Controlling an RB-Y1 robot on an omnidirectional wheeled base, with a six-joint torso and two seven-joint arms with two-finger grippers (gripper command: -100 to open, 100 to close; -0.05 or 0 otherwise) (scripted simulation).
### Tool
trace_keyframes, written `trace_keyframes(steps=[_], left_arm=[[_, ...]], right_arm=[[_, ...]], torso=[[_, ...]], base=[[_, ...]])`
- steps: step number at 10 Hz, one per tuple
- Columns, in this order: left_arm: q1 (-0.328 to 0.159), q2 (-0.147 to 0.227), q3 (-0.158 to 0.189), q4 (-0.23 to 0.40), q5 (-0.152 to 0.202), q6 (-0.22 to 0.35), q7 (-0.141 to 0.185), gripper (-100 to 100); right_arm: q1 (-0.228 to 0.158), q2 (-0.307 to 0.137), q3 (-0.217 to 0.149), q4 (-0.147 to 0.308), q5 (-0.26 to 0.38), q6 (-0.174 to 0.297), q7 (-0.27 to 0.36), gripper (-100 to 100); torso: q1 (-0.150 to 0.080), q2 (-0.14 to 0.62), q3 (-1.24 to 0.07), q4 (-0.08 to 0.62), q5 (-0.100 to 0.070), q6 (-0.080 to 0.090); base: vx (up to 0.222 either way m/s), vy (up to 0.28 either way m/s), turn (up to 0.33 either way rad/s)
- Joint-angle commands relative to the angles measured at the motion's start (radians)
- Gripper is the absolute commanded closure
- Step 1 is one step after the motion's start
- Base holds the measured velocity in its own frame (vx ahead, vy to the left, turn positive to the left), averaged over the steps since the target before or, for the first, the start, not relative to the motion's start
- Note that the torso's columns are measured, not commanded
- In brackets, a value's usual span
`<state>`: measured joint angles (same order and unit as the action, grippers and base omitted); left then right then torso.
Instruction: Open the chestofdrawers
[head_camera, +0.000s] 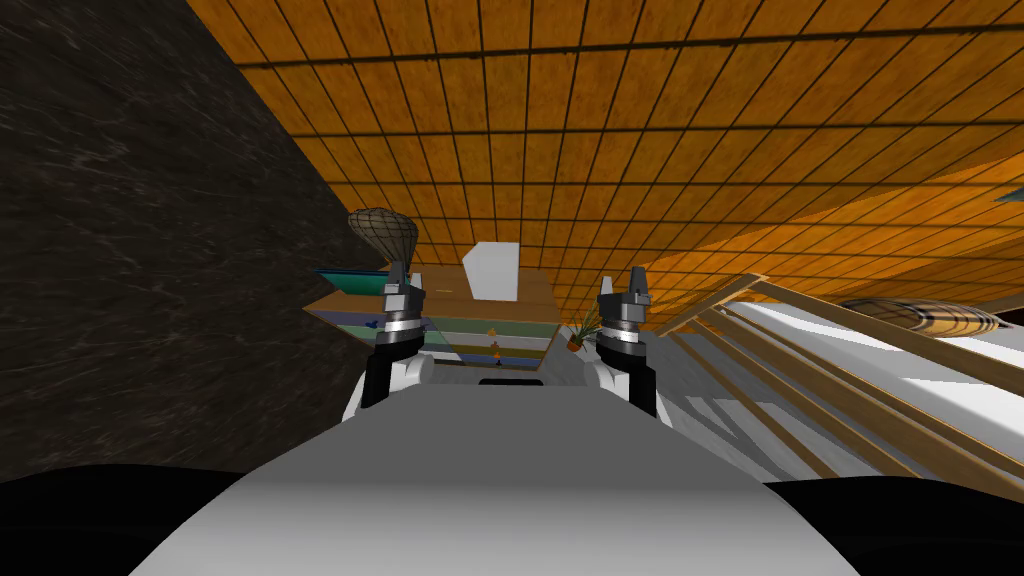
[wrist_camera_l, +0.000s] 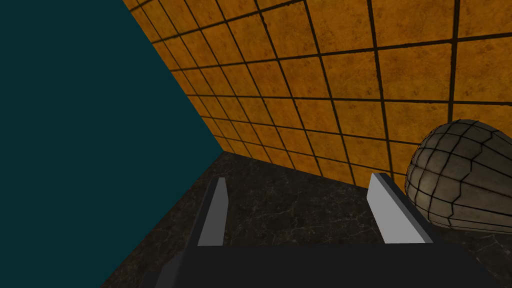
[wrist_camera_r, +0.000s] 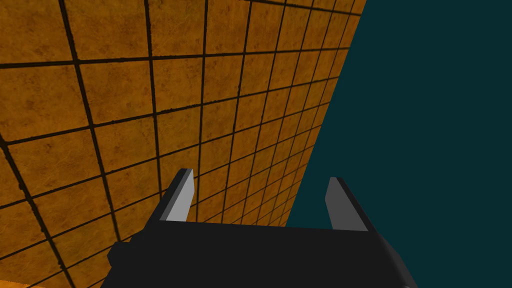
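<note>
Stood facing the chest of drawers (head_camera: 470, 338), found in the head view low and central, on the far side of the two forearms and between them. Made out its wooden top and, below that, banded drawer fronts in green, pale grey and tan; could not tell whether any front sat ajar. Saw a white box (head_camera: 492, 270) resting on the top, a dark mesh-patterned ovoid (head_camera: 382, 232) at the chest's left end, and a small potted plant (head_camera: 580, 332) just off its right end.

Held both arms forward and raised, side by side, forearms roughly parallel and wrists level with each other. Pointed the left arm (head_camera: 398, 330) toward the left end of the chest, fingertips just near of the ovoid. Held the left jaws wide, with nothing between the fingers (wrist_camera_l: 214, 217); in the left wrist view, saw the ovoid just beside one finger and could not judge contact. Pointed the right arm (head_camera: 625, 335) past the chest's right end, close to the plant. Held the right jaws wide too, gripping nothing.

Had a dark marbled wall (head_camera: 130, 250) on the left, an orange tiled surface (head_camera: 650, 120) beyond the chest, and a wooden-railed bed (head_camera: 930, 385) on the right. Noted a flat teal surface (wrist_camera_l: 75, 125) beyond both hands in the wrist views.
</note>
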<state>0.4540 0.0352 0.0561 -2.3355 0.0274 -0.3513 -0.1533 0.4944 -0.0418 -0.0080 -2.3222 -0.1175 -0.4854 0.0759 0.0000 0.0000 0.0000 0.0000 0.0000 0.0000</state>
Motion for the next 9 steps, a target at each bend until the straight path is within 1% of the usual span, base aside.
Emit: trace_keyframes(steps=[1,3,9], left_arm=[[0.000,0.000,0.000,0.000,0.000,0.000,0.000,0],[0.000,0.000,0.000,0.000,0.000,0.000,0.000,0],[0.000,0.000,0.000,0.000,0.000,0.000,0.000,0]], right_arm=[[0.000,0.000,0.000,0.000,0.000,0.000,0.000,0],[0.000,0.000,0.000,0.000,0.000,0.000,0.000,0],[0.000,0.000,0.000,0.000,0.000,0.000,0.000,0]], torso=[[0.000,0.040,-0.082,0.041,0.000,0.000],[0.000,0.175,-0.351,0.176,0.000,0.000],[0.000,0.618,-1.234,0.617,0.000,0.000]], base=[[0.000,0.000,0.000],[0.000,0.000,0.000],[0.000,0.000,0.000]])
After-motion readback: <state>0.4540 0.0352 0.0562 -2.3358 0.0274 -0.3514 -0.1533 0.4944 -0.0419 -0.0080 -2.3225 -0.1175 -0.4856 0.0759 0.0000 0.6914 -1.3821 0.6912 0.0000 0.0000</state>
